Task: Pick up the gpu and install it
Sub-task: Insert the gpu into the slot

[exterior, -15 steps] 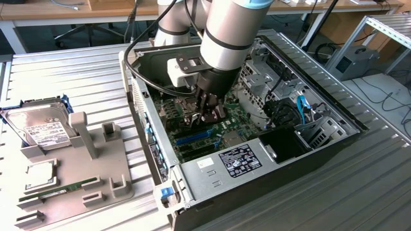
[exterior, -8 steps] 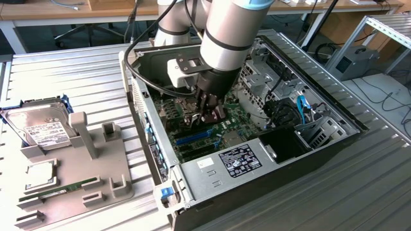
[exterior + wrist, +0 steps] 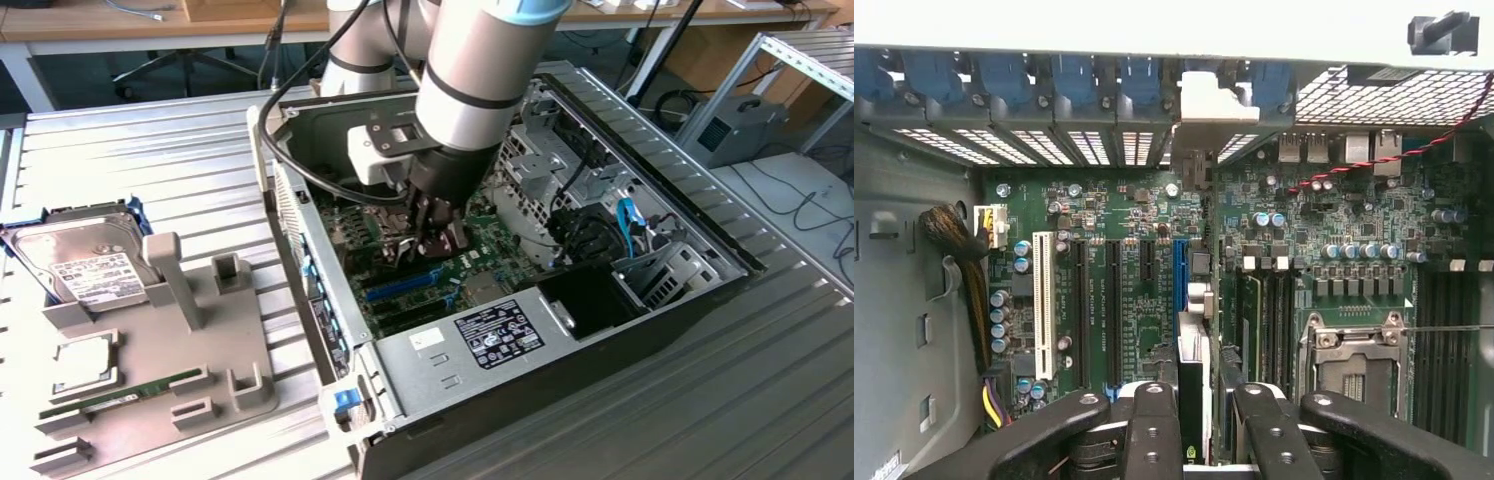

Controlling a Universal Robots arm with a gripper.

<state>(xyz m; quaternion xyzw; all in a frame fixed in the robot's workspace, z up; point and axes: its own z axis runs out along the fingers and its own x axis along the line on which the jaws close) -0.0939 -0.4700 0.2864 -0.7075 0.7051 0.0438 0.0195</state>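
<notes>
The gpu (image 3: 1194, 330) is seen edge-on as a thin dark card, with its silver end bracket (image 3: 1204, 105) up against the case's rear slot openings. My gripper (image 3: 1194, 405) is shut on it, one finger (image 3: 1153, 425) on each side. The card stands upright just over the blue expansion slot (image 3: 1179, 280) of the green motherboard (image 3: 1129, 300); I cannot tell whether it is seated. In the exterior view my gripper (image 3: 424, 240) reaches down into the open computer case (image 3: 534, 330), with the dark gpu (image 3: 450, 238) between its fingers.
On the exterior view's left, a grey fixture tray (image 3: 200, 380) holds a hard drive (image 3: 80, 265), a processor chip (image 3: 80, 362) and a RAM stick (image 3: 127, 390). Black and blue cables (image 3: 627, 215) and drive cages crowd the case's far side. A black cable (image 3: 300, 165) loops from my wrist.
</notes>
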